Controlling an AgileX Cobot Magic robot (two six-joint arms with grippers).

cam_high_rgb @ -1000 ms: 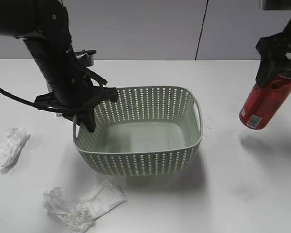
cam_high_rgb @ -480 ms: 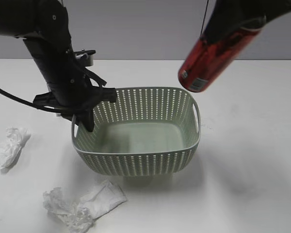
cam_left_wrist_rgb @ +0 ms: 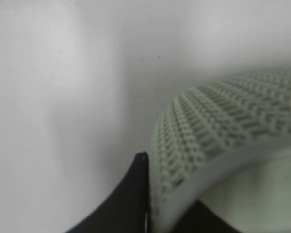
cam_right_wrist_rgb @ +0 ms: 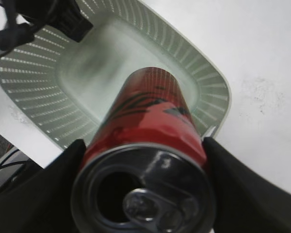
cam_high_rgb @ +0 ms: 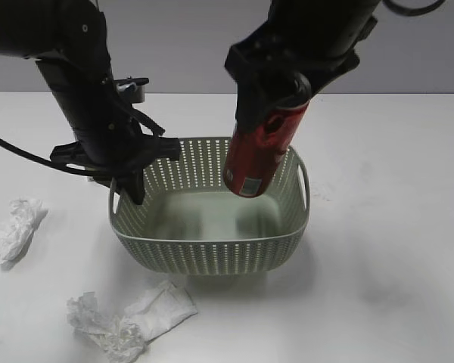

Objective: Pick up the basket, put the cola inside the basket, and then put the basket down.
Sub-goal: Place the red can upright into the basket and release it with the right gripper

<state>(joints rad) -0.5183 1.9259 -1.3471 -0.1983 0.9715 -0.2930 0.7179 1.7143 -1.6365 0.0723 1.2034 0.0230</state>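
Crumpled white tissues lie nearest on the white tabletop. Behind them, the left pincer clamps the sage-green perforated plastic basket by its left rim. The right pincer grips the slim, glossy red cola, tilted over the basket's interior.

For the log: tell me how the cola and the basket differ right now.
The cola is red, slim and tilted, hanging above the basket's floor; the basket is pale green, wide and perforated. The right gripper clamps the cola's top; the left gripper pinches the basket's rim. Both are gripped.
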